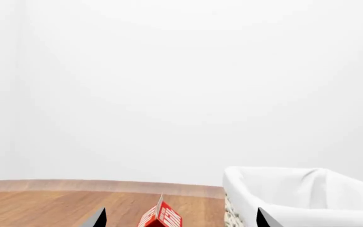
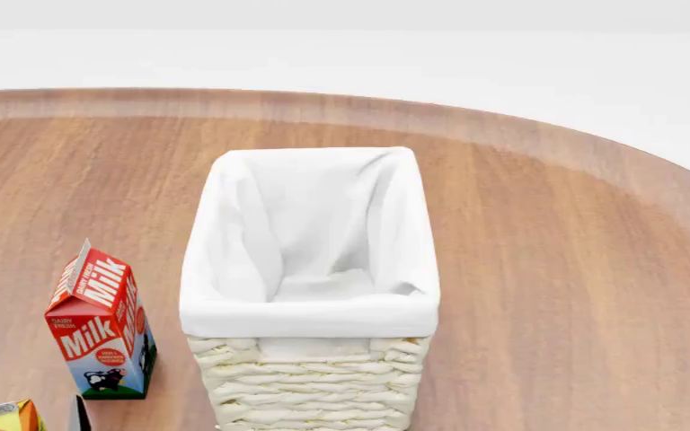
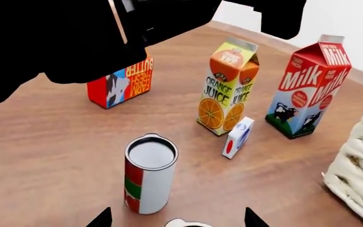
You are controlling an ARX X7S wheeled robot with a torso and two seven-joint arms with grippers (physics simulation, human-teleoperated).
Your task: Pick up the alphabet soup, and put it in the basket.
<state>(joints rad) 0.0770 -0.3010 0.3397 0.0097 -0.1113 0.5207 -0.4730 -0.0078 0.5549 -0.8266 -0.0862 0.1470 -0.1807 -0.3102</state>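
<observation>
The basket (image 2: 312,312), cream wicker with a white cloth lining, stands mid-table with nothing showing inside; it also shows in the left wrist view as the basket (image 1: 295,189) and in the right wrist view as the basket (image 3: 361,175). My left gripper (image 1: 181,221) is open, its fingertips straddling the top of a milk carton (image 1: 160,216) farther off. My right gripper (image 3: 176,220) is open and low over the table. A white-rimmed round edge (image 3: 186,223) peeks in between its fingertips; I cannot tell whether that is the alphabet soup. No blue label shows.
Just past my right gripper stands a red-and-green can (image 3: 149,175). Beyond it are an orange juice carton (image 3: 228,87), a small white box (image 3: 237,137), a milk carton (image 3: 307,85) and a butter box (image 3: 121,82). A dark arm (image 3: 74,38) hangs overhead. The milk carton (image 2: 100,323) stands left of the basket.
</observation>
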